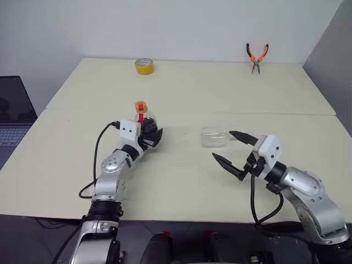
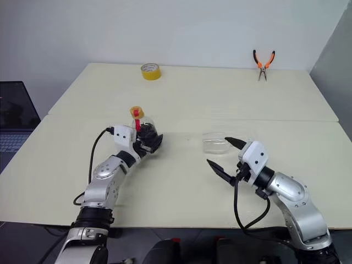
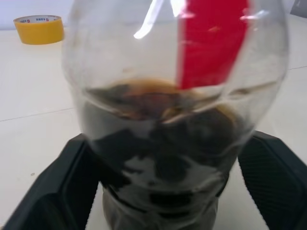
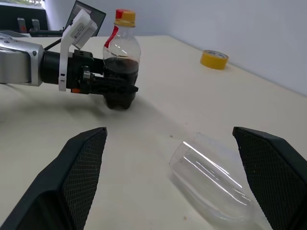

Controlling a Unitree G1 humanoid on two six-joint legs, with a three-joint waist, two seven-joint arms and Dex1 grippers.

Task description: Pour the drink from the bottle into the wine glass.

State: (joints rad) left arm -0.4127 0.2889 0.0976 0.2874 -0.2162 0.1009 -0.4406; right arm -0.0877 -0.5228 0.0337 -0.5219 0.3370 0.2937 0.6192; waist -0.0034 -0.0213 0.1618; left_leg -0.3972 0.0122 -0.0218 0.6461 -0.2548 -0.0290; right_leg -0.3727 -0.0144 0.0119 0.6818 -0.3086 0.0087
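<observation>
On the pale table (image 1: 181, 181), taking the bottle (image 1: 144, 122) as our landmark, we see that the task is at its first step: getting hold of the bottle. Nothing is poured yet.

The table carries everything. The bottle stands upright near the middle of it, with its yellow cap on, and the drink (image 4: 121, 64) fills only the lower part of it. The wine glass (image 1: 214, 137) is to the right of the bottle, a little apart, and it lies on its side, not standing. Far behind the bottle, near the back edge, there is a yellow tape roll (image 1: 144, 65), and far to the back right a pair of orange pliers (image 1: 257, 58).

Our left pincer (image 1: 149, 137) is around the lower body of the bottle, one finger (image 3: 57, 191) on each side. In the left wrist view the fingers look very close to the plastic, but we cannot tell if they already press it. Our right pincer (image 1: 232, 149) is wide and holds nothing; it is just beside the lying glass, to the right of the bottle.

We judge the next move calls for a firm grip on the bottle. The cap must come off, and the glass must be set upright on its foot before any pouring.
</observation>
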